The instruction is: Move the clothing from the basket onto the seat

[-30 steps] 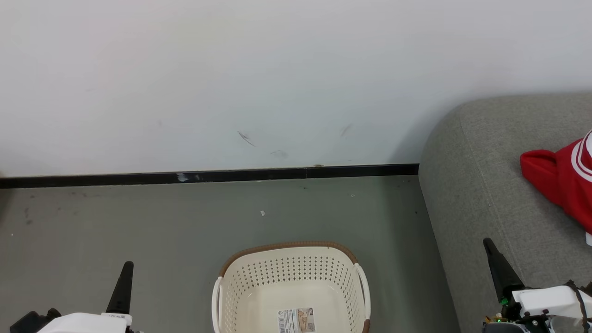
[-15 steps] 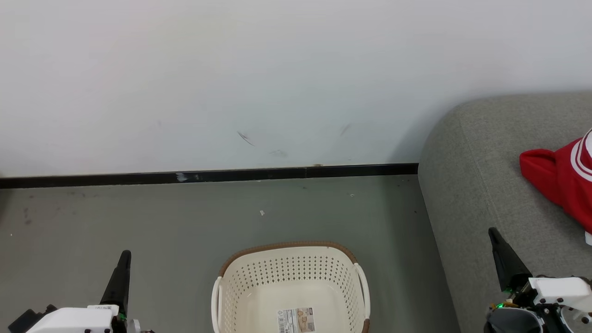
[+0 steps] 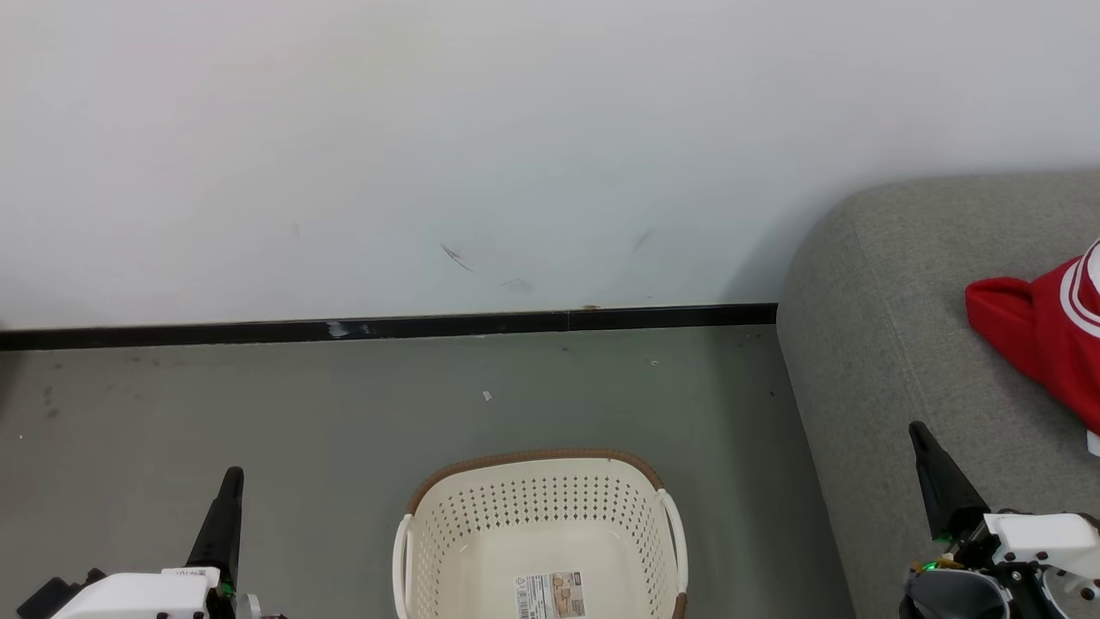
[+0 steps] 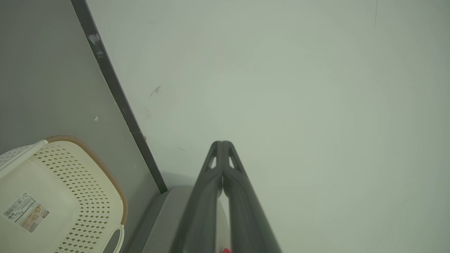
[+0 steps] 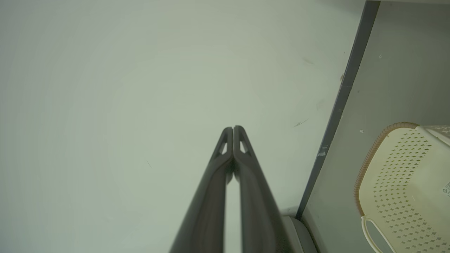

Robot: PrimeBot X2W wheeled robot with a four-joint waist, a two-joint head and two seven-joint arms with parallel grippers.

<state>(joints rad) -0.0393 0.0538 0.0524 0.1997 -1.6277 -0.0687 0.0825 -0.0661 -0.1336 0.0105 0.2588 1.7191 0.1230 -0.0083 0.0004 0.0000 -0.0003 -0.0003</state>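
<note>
The grey sofa (image 3: 928, 284) stands right of the laundry basket (image 3: 541, 499), with a red white-striped garment (image 3: 1044, 331) lying on it. The basket's visible floor holds just a label (image 3: 550, 596). My left gripper (image 3: 232, 481) and right gripper (image 3: 921, 437) flank it, pinched closed, empty. The transfer looks done; next I'd check its hidden near end.

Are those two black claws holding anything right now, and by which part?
Nothing is held. The left claw and the right claw are both shut on air; the red clothing lies on the grey sofa.
</note>
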